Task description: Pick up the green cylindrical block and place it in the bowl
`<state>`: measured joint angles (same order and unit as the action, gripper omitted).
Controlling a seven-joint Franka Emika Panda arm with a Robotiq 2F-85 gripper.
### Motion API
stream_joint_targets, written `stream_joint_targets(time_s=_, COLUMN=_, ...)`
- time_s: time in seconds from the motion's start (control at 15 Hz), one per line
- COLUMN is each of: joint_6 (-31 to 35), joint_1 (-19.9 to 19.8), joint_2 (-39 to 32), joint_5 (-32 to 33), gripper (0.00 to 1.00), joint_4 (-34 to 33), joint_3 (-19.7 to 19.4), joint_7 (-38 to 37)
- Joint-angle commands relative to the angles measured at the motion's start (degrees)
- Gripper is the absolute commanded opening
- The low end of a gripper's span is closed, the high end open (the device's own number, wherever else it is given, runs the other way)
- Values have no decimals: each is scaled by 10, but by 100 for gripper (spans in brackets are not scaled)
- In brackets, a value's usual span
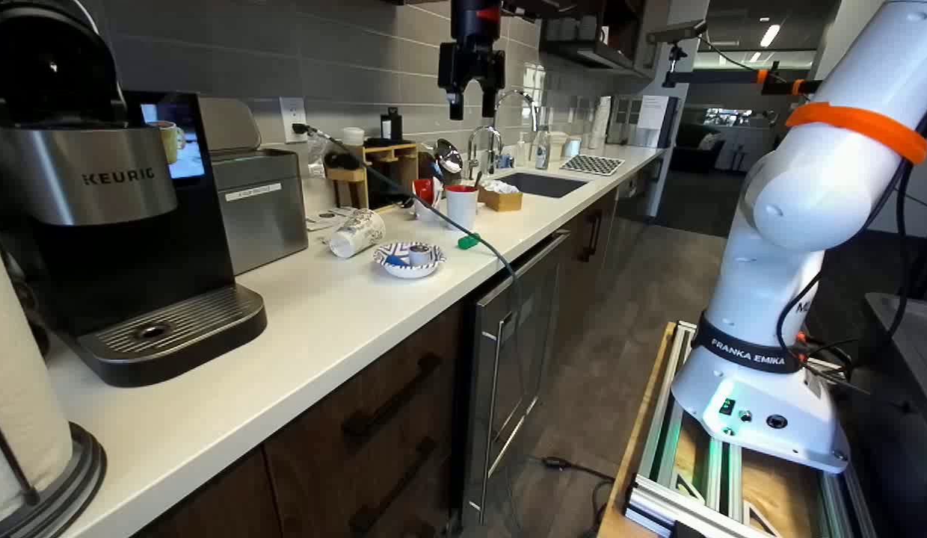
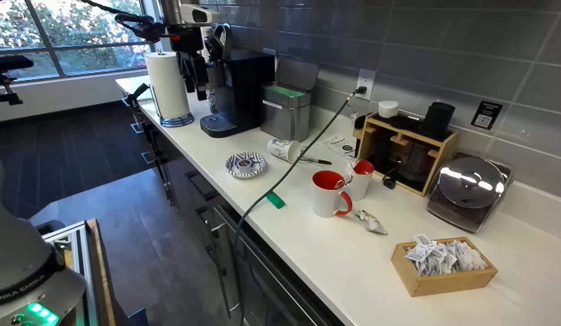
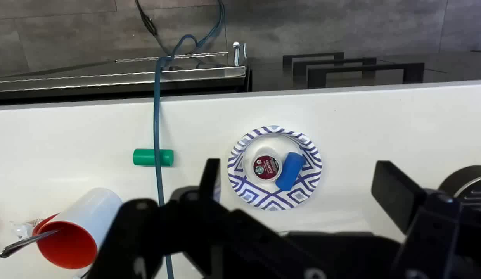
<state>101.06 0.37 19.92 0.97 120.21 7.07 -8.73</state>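
In the wrist view, a cable [image 3: 156, 128] hides 1 strip of the green block [image 3: 144, 157]; in an exterior view, the paper roll [image 1: 19, 359] runs off left.

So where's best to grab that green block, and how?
Probably pinch the green block across its round sides, at the end away from the bowl, coming down on that side of the cable. It lies on its side, and in the wrist view the cable crosses it slightly nearer the bowl end.
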Motion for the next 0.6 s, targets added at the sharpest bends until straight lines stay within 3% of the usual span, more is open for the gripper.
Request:
stream_joint_targets(time_s=0.0, joint_6=-1, joint_1=8, joint_2=-1, joint_5=3, gripper=100, joint_4=-1, joint_3=-7, joint_7=-2)
stream_joint_targets(time_s=0.13, joint_6=1, joint_1=7, joint_2=-5, joint_5=-3, gripper=100, joint_4=-12, joint_3=-29, joint_7=53)
stream_joint_targets(time_s=0.27, joint_6=-7, joint_1=3, joint_2=-8, joint_5=2, gripper=100, joint_4=-29, joint_3=-66, joint_7=159)
stream_joint_targets(time_s=0.33, joint_6=-19, joint_1=41, joint_2=-15, joint_5=25, gripper=100, joint_4=-42, joint_3=-118, joint_7=201)
stream_joint_targets(time_s=0.53, joint_6=-23, joint_1=100, joint_2=-38, joint_5=42, gripper=100, joint_4=-81, joint_3=-242, joint_7=343)
